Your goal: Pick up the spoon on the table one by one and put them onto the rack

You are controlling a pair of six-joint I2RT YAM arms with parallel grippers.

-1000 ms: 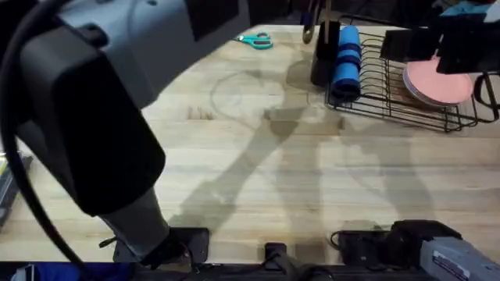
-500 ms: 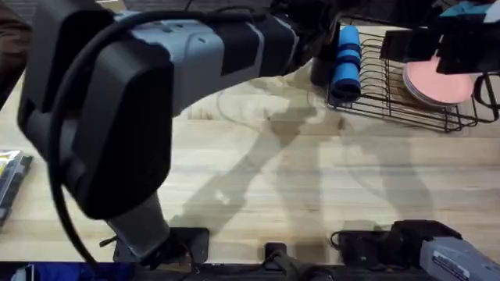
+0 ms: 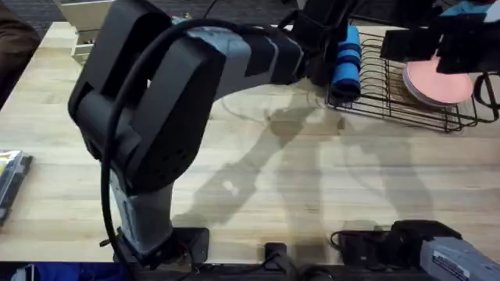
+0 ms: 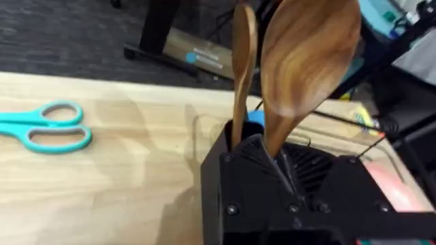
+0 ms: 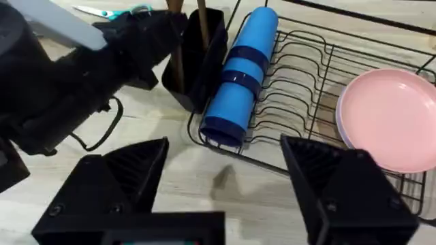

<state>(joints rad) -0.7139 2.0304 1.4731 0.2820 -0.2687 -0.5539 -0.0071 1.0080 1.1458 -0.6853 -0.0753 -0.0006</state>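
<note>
My left gripper [image 4: 272,153] is closed on a wooden spoon [image 4: 306,64], bowl upward, beside a second spoon [image 4: 243,68] standing in the black cup [image 5: 204,54] at the rack [image 3: 406,90] end near the table [image 3: 312,187] far edge. My right gripper [image 5: 225,184] is open, hovering before the rack.

The left arm stretches from its base far forward and rightward, its end effector [image 4: 276,160] clamped closed. The right end effector [image 5: 225,177] (fingers spread wide apart) hovers, angled down.
</note>
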